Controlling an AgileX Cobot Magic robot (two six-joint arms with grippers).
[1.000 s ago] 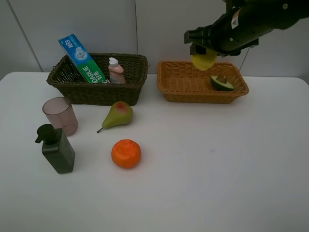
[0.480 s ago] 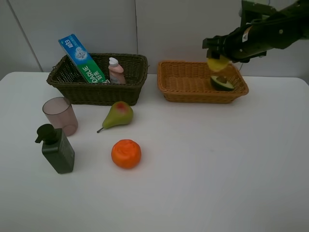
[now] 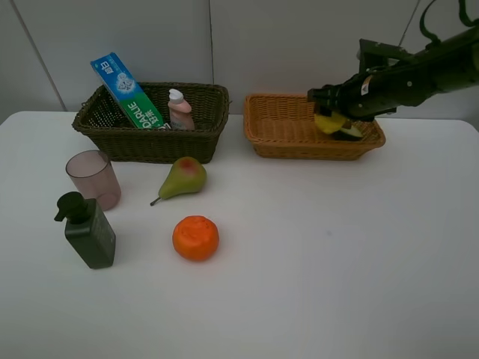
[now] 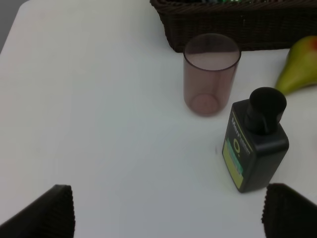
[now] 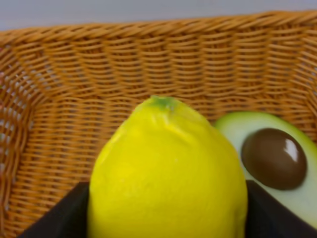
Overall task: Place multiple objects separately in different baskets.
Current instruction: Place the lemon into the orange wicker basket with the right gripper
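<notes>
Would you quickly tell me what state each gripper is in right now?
Left gripper: open, holding nothing.
Right gripper: closed on the lemon.

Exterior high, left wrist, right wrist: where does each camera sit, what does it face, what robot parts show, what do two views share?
Exterior high: mounted high, faces table, dark basket; right arm shows.
Left wrist: on left arm, faces cup, pump bottle; open left gripper shows.
Right wrist: on right arm, faces tan basket; right gripper holding lemon.
Shared: lemon, exterior and right wrist.
</notes>
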